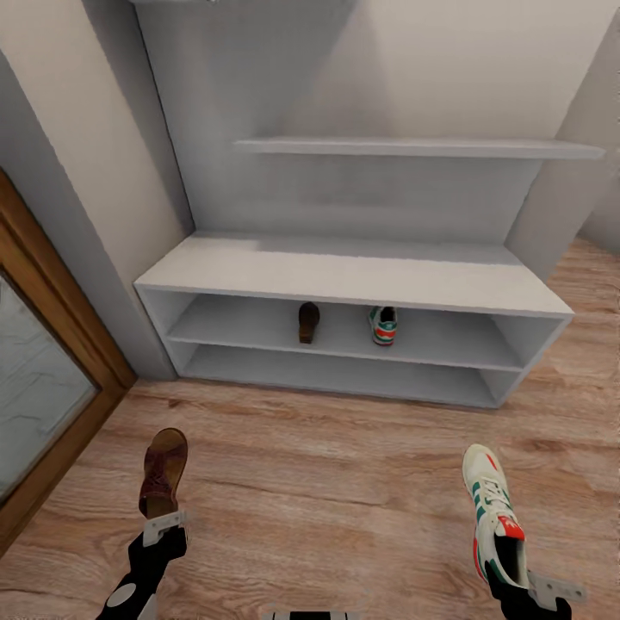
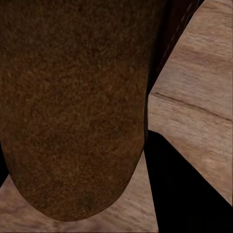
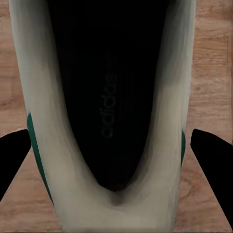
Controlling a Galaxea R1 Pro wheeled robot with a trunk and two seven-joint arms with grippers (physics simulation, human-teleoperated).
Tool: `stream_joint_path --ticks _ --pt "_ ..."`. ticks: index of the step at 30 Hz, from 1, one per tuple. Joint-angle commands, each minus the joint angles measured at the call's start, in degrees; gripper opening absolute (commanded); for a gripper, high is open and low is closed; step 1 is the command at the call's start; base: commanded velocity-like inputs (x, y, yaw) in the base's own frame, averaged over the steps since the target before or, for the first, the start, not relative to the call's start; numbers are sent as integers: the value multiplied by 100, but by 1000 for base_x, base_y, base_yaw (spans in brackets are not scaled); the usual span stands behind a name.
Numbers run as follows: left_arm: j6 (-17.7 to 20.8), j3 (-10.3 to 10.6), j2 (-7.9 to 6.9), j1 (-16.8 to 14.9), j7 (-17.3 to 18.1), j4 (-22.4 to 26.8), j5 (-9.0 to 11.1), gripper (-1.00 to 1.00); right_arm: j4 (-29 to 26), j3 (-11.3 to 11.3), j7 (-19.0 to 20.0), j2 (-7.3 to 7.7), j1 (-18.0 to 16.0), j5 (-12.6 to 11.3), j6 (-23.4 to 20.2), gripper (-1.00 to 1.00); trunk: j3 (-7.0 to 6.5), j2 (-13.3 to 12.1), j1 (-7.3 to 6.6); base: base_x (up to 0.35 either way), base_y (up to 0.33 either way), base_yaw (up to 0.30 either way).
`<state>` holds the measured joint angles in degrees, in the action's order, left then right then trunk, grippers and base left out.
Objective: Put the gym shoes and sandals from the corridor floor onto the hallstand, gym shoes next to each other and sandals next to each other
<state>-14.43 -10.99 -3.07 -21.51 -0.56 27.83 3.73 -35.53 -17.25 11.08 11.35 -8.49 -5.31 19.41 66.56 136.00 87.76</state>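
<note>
Left hand (image 1: 164, 525) grips the heel of one brown sandal (image 1: 164, 471), toe pointing away, over the corridor floor (image 1: 327, 482). Right hand (image 1: 538, 588) holds one gym shoe (image 1: 495, 517) by its heel; in the right wrist view the dark fingers (image 3: 211, 150) flank the shoe's sides. Beyond, the hallstand (image 1: 344, 275) carries the second sandal (image 1: 308, 322) and second gym shoe (image 1: 383, 325) on its upper open shelf, apart from each other.

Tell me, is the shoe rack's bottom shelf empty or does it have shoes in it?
Empty, as far as it shows. The hallstand holds one sandal and one gym shoe, both on the upper open shelf; the lower shelf looks bare.
</note>
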Motion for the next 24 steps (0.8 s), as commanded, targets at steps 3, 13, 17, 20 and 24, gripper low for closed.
stream_joint_path --ticks 3,13,17,20,24 --pt "-16 9 -1 -2 -9 -6 23 -100 2 -16 52 -1 -3 -58 15 -100 4 2 -4 -232 202 -27" --pt "-16 17 -1 -2 -23 -6 23 -100 -19 -24 65 42 -1 -65 48 -100 4 2 -4 -68 57 -3" --pt "-10 18 9 -2 -27 -6 16 -100 -51 -19 75 22 -2 -74 45 -100 4 2 -4 -2 1 0" --pt "-8 28 25 -2 -26 -6 1 -100 -75 -25 75 28 -3 -81 52 -100 4 2 -4 0 0 0" --pt "167 142 84 -98 49 -16 -110 -100 32 -75 53 69 -1 -70 56 -100 4 2 -4 0 0 0"
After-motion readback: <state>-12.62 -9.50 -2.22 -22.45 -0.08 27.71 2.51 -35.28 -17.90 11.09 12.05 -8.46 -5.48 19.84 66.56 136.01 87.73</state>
